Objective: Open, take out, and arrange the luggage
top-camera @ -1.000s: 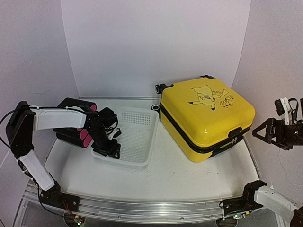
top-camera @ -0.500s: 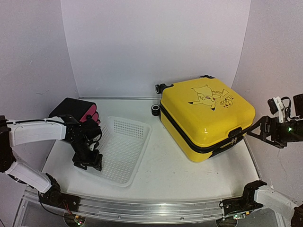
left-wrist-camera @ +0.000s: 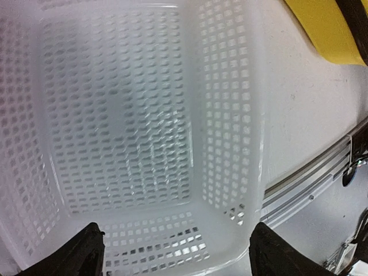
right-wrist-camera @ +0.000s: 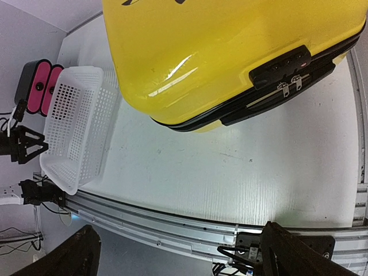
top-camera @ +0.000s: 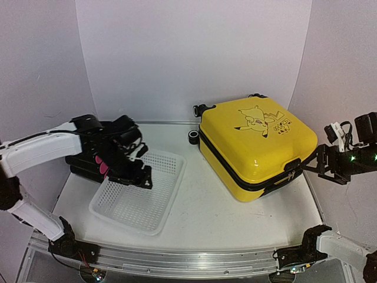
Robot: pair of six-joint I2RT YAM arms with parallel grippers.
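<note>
The luggage (top-camera: pixel 256 147), a yellow hard-shell suitcase, lies closed on its side at the right of the table, cartoon lid up. Its black zipper band and lock (right-wrist-camera: pixel 282 63) face the front right. My right gripper (top-camera: pixel 321 167) hovers just off that corner, open and holding nothing, and it looks down on the suitcase (right-wrist-camera: pixel 230 52) and the bare table; its fingers frame the table's front rail (right-wrist-camera: pixel 181 253). My left gripper (top-camera: pixel 138 171) hangs open above the white mesh basket (top-camera: pixel 171 188), apart from it. A corner of the suitcase (left-wrist-camera: pixel 328 29) shows at the top right of the left wrist view.
The basket (left-wrist-camera: pixel 253 115) holds nothing and sits at the front left, near the metal rail (top-camera: pixel 188 259). A black case with pink round ends (top-camera: pixel 82 168) lies behind the left arm. White walls close off the back and both sides.
The left gripper dragged the basket toward the front left, then let go of its rim, opened wider and rose over the basket. The right gripper drifted closer to the suitcase.
</note>
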